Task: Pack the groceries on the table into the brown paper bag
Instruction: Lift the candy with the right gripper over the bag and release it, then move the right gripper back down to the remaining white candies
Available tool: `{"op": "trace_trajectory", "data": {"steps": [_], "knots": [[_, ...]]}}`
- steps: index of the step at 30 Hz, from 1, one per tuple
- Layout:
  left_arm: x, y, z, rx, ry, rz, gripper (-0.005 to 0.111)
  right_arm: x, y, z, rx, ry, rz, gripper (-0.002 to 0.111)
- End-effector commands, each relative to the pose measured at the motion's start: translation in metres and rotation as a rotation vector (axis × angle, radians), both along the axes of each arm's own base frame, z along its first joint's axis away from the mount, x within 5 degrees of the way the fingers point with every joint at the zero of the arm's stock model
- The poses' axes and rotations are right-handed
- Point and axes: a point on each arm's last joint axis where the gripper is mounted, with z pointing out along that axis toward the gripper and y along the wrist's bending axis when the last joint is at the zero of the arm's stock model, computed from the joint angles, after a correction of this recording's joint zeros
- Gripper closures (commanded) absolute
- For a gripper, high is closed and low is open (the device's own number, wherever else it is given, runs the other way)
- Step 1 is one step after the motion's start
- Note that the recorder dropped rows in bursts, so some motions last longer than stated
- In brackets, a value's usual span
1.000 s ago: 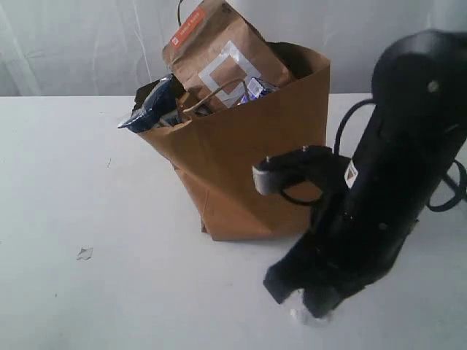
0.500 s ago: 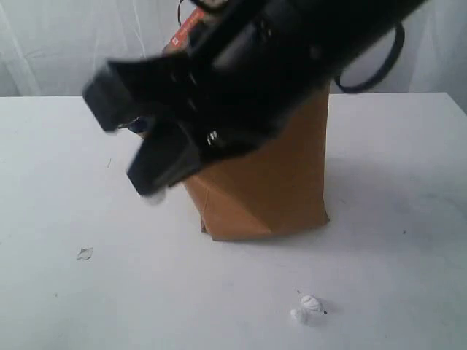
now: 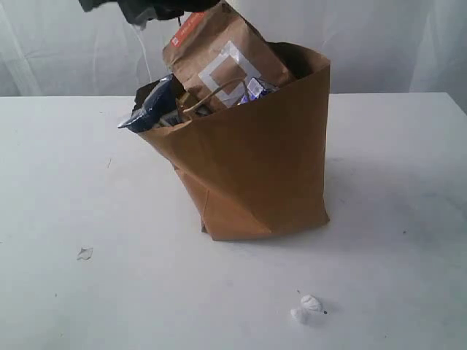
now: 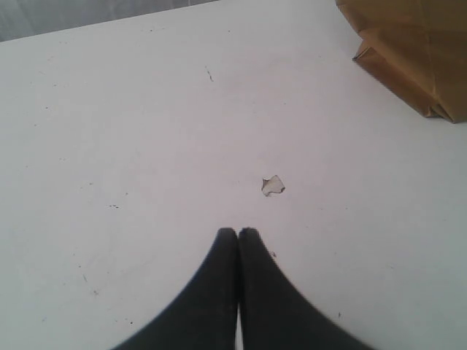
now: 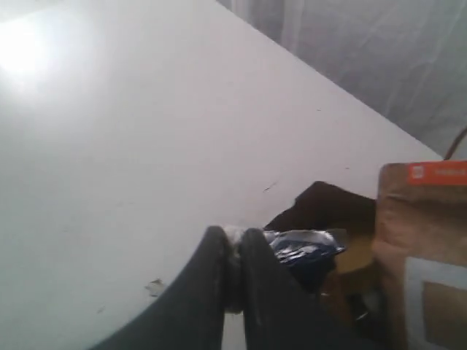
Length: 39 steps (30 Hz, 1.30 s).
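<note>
The right end effector [image 3: 139, 14] has been swung up over the brown paper bag [image 3: 255, 168] on the table [image 3: 73, 182], pinched on a white scrap [image 5: 232, 235] best released above its opening; the left end effector [image 4: 238, 235] is closed, empty.

A pale, sheer curtain [image 3: 58, 44] hung in soft vertical folds across the whole backdrop. In front of it stretched a wide, plain white desk [image 3: 408, 182]. The light was even and soft, and the right wrist view caught a bright patch of glare [image 5: 22, 44] on the desk's surface.
</note>
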Motion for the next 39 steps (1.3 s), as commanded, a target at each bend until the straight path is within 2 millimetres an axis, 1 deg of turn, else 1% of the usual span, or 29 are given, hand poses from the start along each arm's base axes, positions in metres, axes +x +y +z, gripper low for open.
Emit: {"op": "trace_trajectory", "data": {"steps": [1,4,7,12,15,19,22,26,29,34,37,39], "knots": [[0.000,0.000,-0.001,-0.012,-0.003,0.003,0.107,0.034,0.001,-0.033,-0.124,-0.008,-0.115,0.108],[0.000,0.000,-0.001,-0.012,-0.003,0.003,0.107,0.057,-0.008,-0.054,-0.175,0.051,-0.234,0.108],[0.000,0.000,-0.001,-0.012,-0.003,0.003,0.107,0.069,-0.014,-0.064,-0.163,0.096,-0.296,0.102],[0.000,0.000,-0.001,-0.012,-0.003,0.003,0.107,0.073,-0.017,-0.066,-0.169,0.097,-0.303,0.089],[0.000,0.000,-0.001,-0.012,-0.003,0.003,0.107,0.073,-0.018,-0.067,-0.173,0.101,-0.304,0.087],[0.000,0.000,-0.001,-0.012,-0.003,0.003,0.107,0.070,-0.020,-0.066,-0.191,0.118,-0.307,0.087],[0.000,0.000,-0.001,-0.012,-0.003,0.003,0.107,0.064,-0.026,-0.062,-0.224,0.145,-0.311,0.087],[0.000,0.000,-0.001,-0.012,-0.003,0.003,0.107,0.049,-0.039,-0.049,-0.281,0.176,-0.312,0.088],[0.000,0.000,-0.001,-0.012,-0.003,0.003,0.107,0.033,-0.052,-0.031,-0.284,0.181,-0.320,0.090],[0.000,0.000,-0.001,-0.012,-0.003,0.003,0.107,0.001,-0.078,0.006,-0.281,0.142,-0.310,0.101],[0.000,0.000,-0.001,-0.012,-0.003,0.003,0.107,-0.017,-0.095,0.022,-0.311,0.127,-0.315,0.108],[0.000,0.000,-0.001,-0.012,-0.003,0.003,0.107,-0.024,-0.104,0.028,-0.337,0.108,-0.325,0.108]]}}
